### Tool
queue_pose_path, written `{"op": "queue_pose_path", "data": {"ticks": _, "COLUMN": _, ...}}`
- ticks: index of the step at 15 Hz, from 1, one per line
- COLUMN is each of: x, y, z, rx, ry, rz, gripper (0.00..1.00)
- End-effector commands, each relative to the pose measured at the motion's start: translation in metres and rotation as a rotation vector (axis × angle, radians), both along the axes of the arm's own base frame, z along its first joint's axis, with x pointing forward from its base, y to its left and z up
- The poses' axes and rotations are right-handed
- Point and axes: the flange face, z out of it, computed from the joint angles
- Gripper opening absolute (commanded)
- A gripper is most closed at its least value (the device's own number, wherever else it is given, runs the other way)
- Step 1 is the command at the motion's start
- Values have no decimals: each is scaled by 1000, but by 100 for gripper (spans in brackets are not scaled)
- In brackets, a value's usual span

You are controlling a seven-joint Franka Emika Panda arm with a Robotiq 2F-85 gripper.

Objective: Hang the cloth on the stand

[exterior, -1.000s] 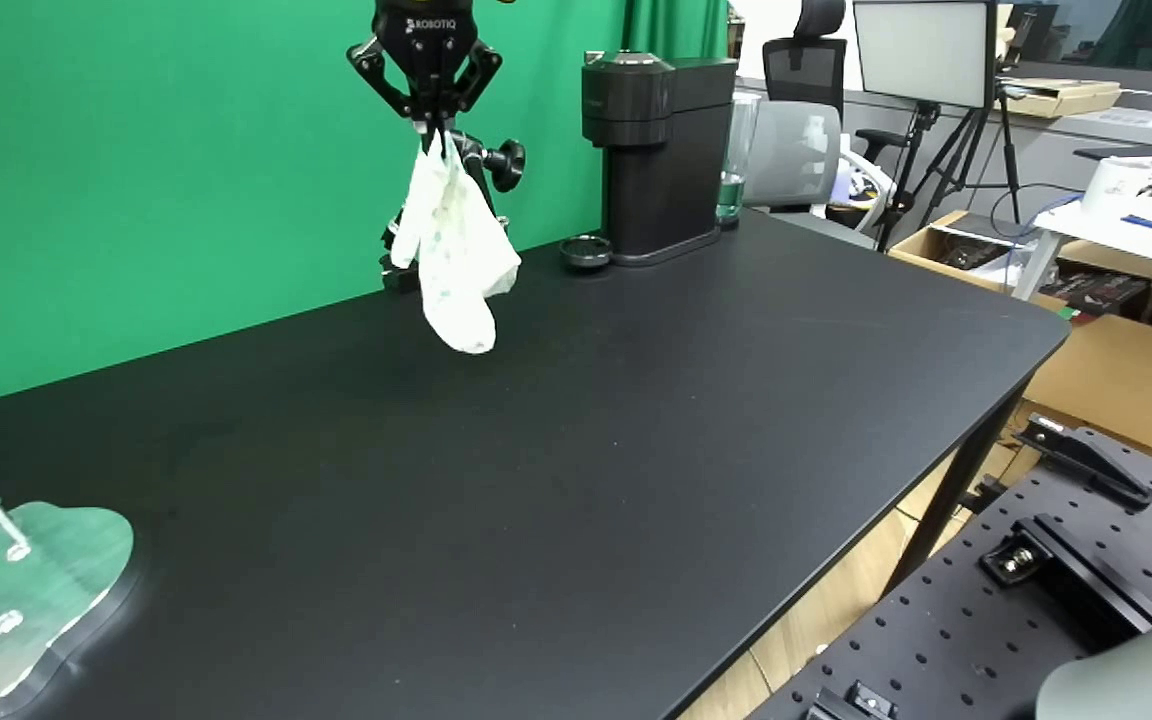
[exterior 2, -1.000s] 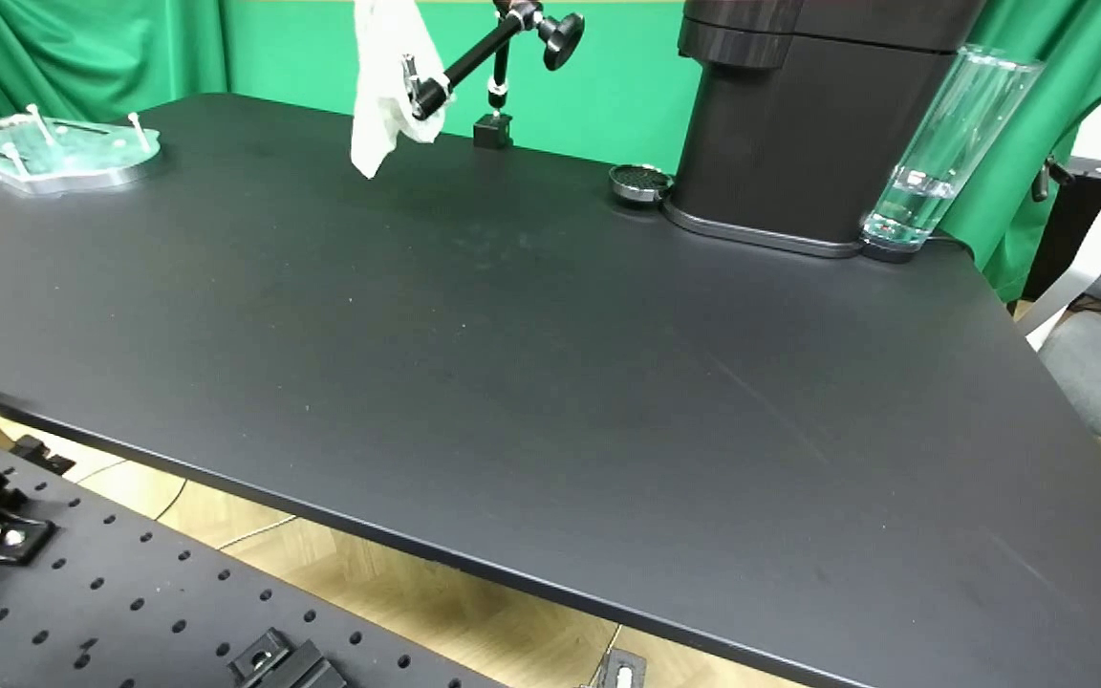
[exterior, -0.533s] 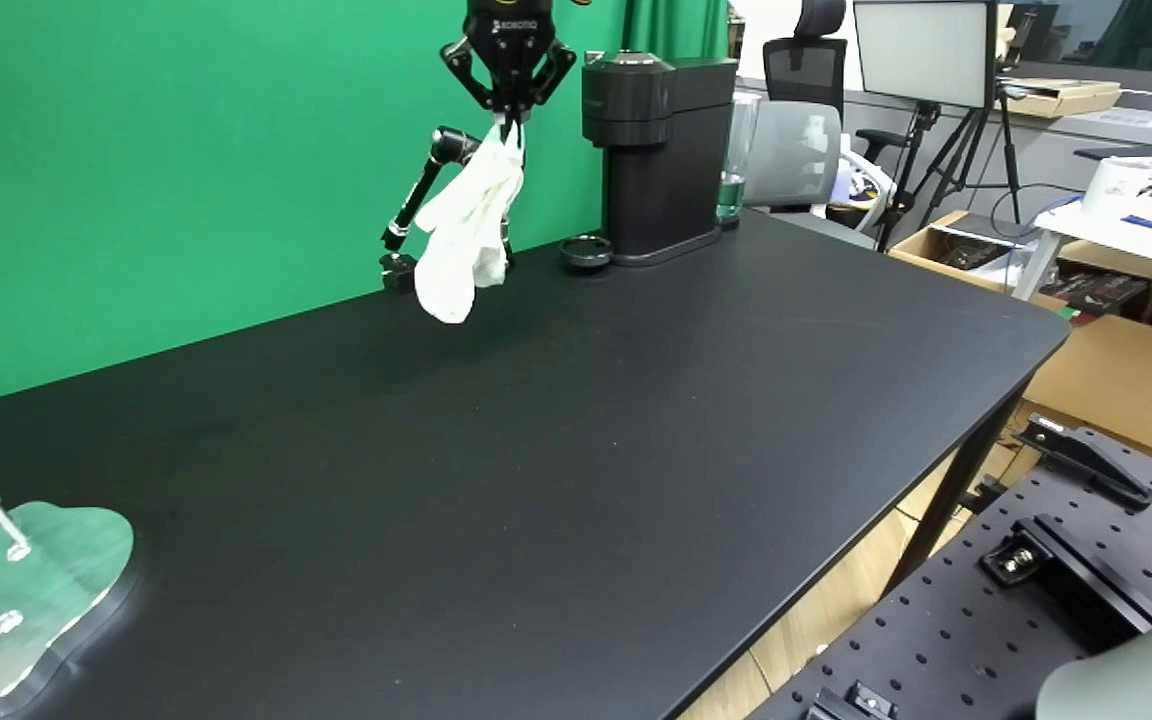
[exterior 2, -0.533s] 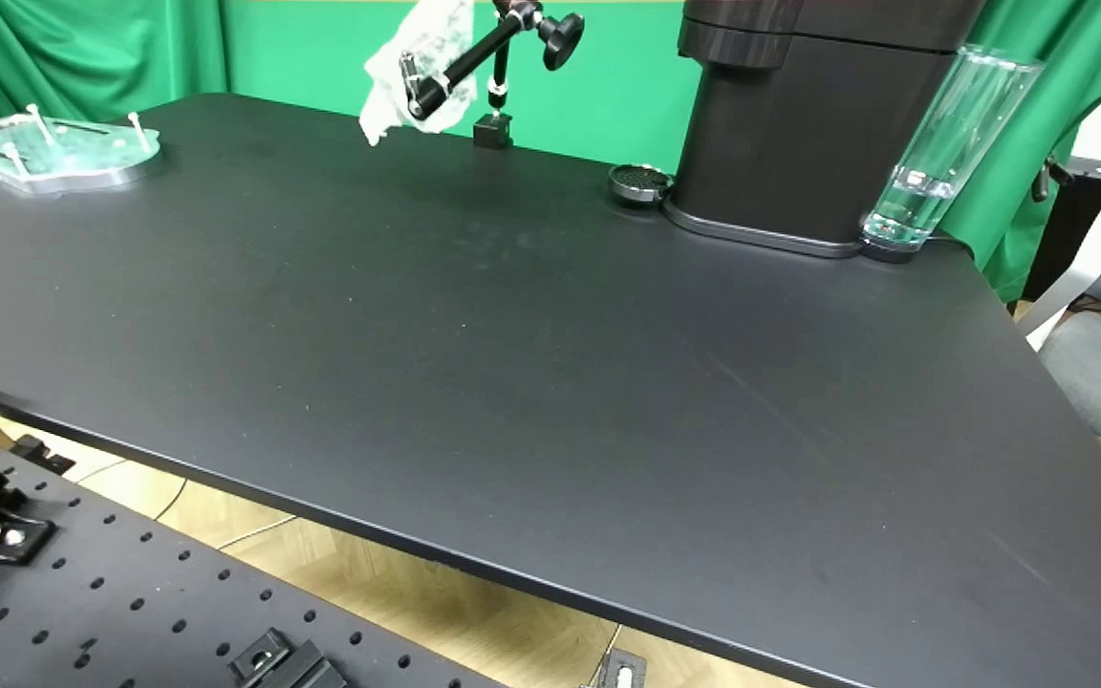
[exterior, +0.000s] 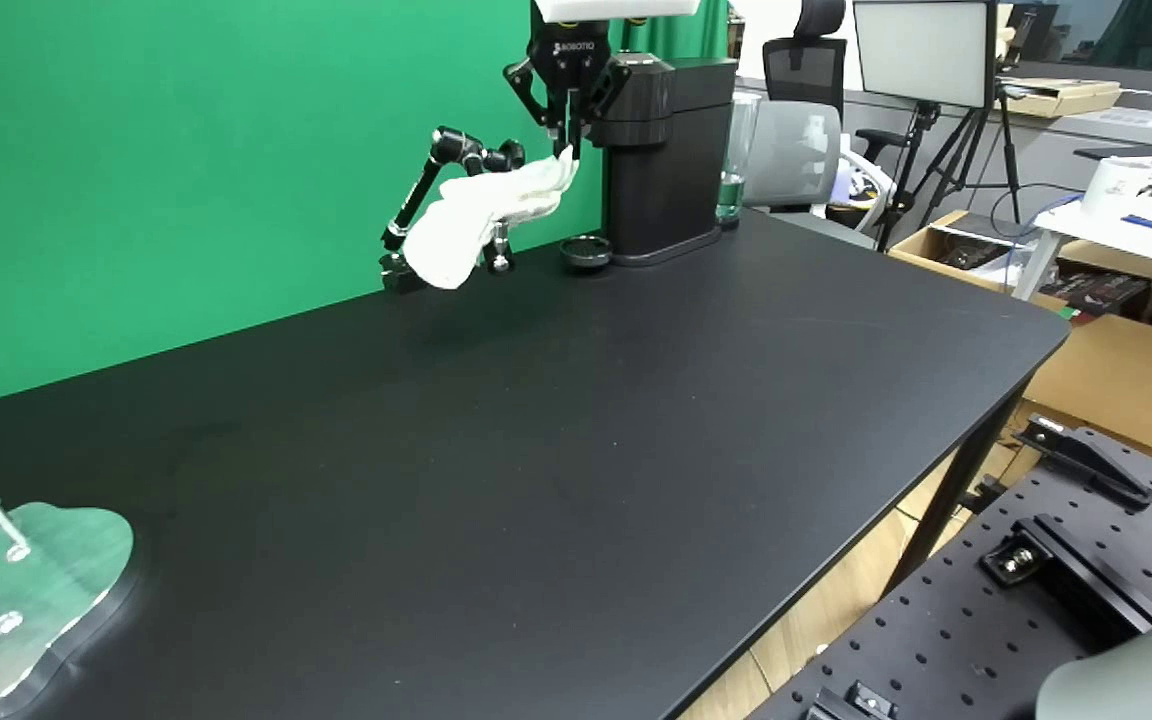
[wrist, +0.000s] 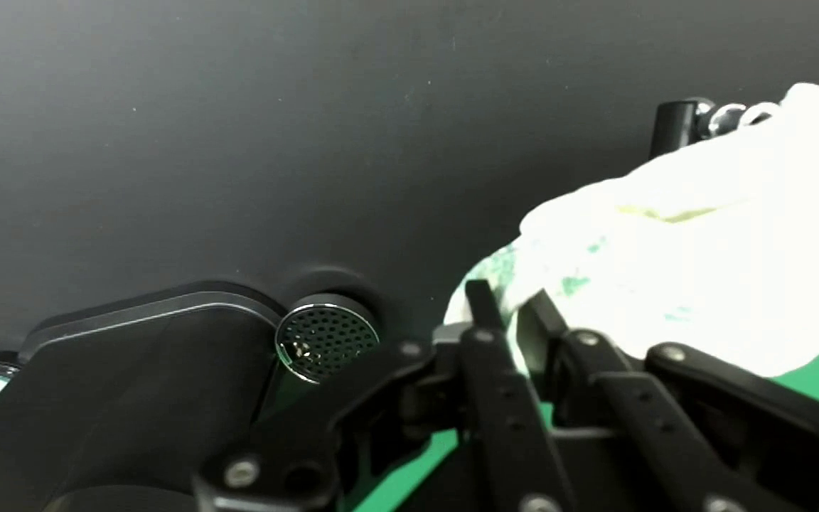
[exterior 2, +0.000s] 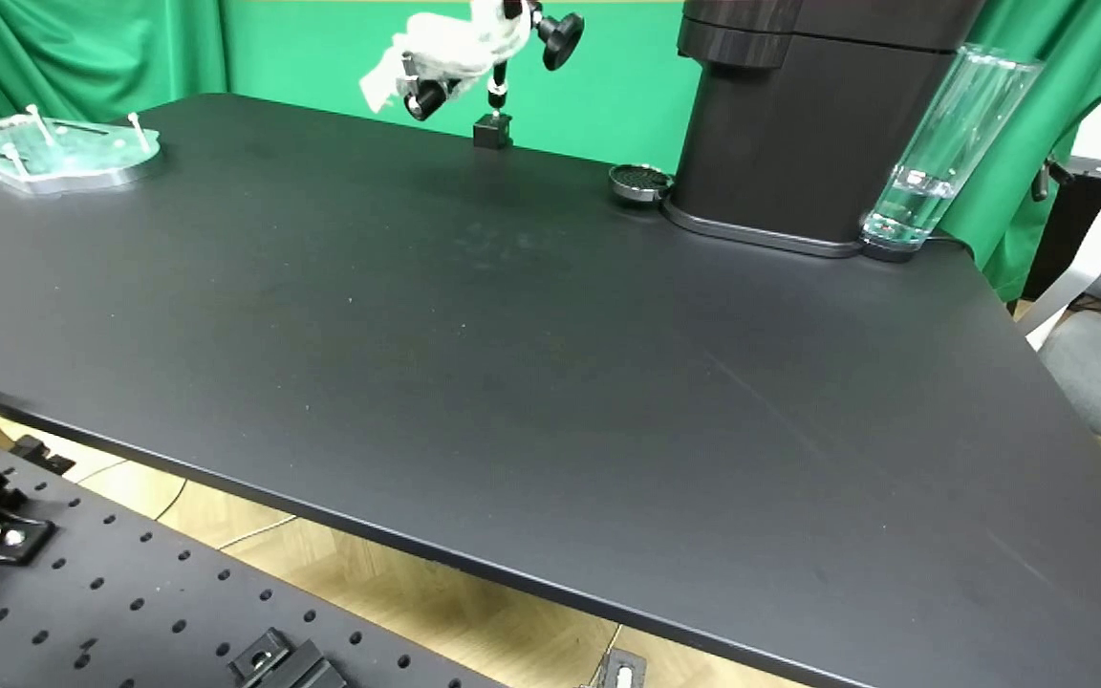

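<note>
The white cloth [exterior: 466,225] with green marks lies slantwise over the arm of the black jointed stand [exterior: 418,200]. It also shows in an exterior view [exterior 2: 436,43] and in the wrist view [wrist: 722,249]. The stand's lower arm end shows below the cloth in an exterior view [exterior 2: 428,97] and beside it in the wrist view [wrist: 674,126]. My gripper [exterior: 568,148] is at the cloth's upper right corner. In the wrist view its fingers [wrist: 510,302] are slightly parted, with the cloth's corner between and under the tips. The gripper is outside the other exterior picture.
A black coffee machine [exterior: 656,180] stands close behind and right of the gripper. A small round drip tray [exterior: 586,252] sits at its foot, below the gripper. A clear tumbler [exterior 2: 952,143] is beside the machine. A pegged clear board [exterior: 56,560] is at the far table end.
My gripper has moved right past the stand's arm, pulling the cloth's top along. The cloth went from hanging straight down to lying across the arm. The fingers have parted slightly.
</note>
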Motion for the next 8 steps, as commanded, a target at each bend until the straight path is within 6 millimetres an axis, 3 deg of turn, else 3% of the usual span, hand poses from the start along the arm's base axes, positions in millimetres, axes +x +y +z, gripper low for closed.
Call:
{"op": "queue_pose_path", "data": {"ticks": 1, "x": -2, "y": -5, "z": 2, "rx": -1, "ry": 40, "rz": 4, "gripper": 48}}
{"op": "queue_pose_path", "data": {"ticks": 8, "x": -5, "y": -6, "z": -1, "rx": -17, "ry": 84, "rz": 28, "gripper": 96}}
